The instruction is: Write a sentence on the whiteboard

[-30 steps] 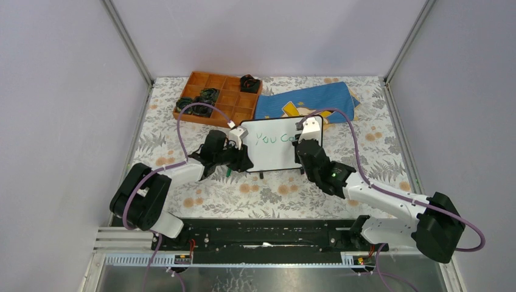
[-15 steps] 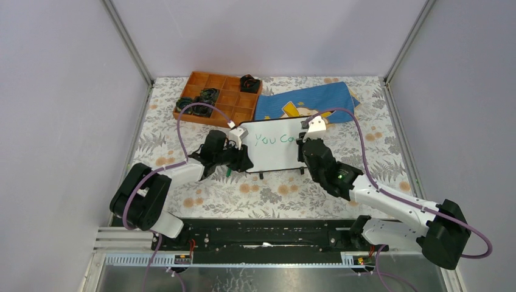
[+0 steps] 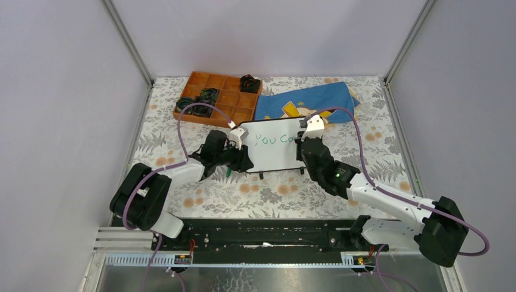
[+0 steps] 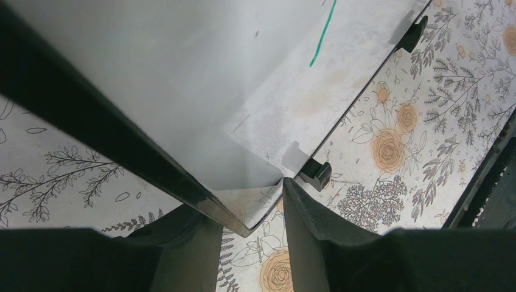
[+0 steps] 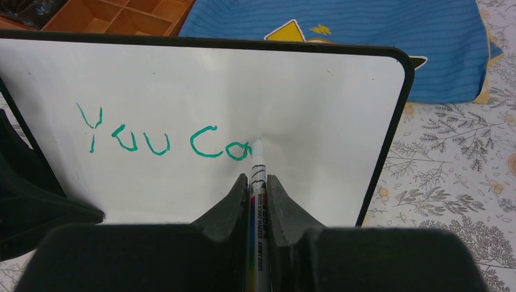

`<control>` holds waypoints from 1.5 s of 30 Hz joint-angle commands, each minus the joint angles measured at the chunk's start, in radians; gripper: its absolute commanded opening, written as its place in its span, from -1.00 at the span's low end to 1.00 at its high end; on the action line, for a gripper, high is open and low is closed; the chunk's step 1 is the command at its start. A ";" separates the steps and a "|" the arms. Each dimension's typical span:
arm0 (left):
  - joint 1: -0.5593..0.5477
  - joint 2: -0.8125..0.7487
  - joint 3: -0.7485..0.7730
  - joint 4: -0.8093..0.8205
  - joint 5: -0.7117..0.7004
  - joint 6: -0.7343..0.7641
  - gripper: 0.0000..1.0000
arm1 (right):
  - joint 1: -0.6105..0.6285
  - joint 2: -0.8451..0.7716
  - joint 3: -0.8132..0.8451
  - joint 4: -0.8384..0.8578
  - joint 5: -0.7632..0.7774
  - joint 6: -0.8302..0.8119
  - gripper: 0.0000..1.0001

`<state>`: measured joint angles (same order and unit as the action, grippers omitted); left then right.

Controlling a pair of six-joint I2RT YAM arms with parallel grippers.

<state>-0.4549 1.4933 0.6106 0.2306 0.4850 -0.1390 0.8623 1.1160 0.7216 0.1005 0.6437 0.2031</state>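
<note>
The whiteboard (image 3: 275,152) stands upright on its black feet mid-table. Green marker words (image 3: 271,139) read "You Ca" on its upper line, the sentence (image 5: 159,139) clearest in the right wrist view. My left gripper (image 3: 240,156) is part open around the board's lower left corner (image 4: 249,216), one finger (image 4: 316,237) on the face and the other behind the frame. My right gripper (image 5: 257,180) is shut on a whiteboard marker (image 5: 258,201). Its tip (image 5: 257,144) touches the whiteboard (image 5: 316,97) just right of the "a".
An orange compartment tray (image 3: 228,100) with black items sits at the back left. A blue cloth (image 3: 310,100) with yellow print lies behind the board. A floral cloth (image 3: 243,188) covers the table, and metal posts and grey walls bound the sides.
My right gripper with the marker shifted slightly right and up along the board, then eased back a little. The left gripper and the board stayed put.
</note>
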 commanded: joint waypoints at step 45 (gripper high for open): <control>-0.022 0.004 0.032 -0.014 -0.041 0.033 -0.09 | -0.017 0.016 0.019 0.005 0.027 0.027 -1.00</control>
<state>-0.4709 1.4933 0.6106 0.2241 0.4629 -0.1368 0.8543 1.1316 0.6846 0.0872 0.6331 0.2455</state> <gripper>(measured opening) 0.458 0.161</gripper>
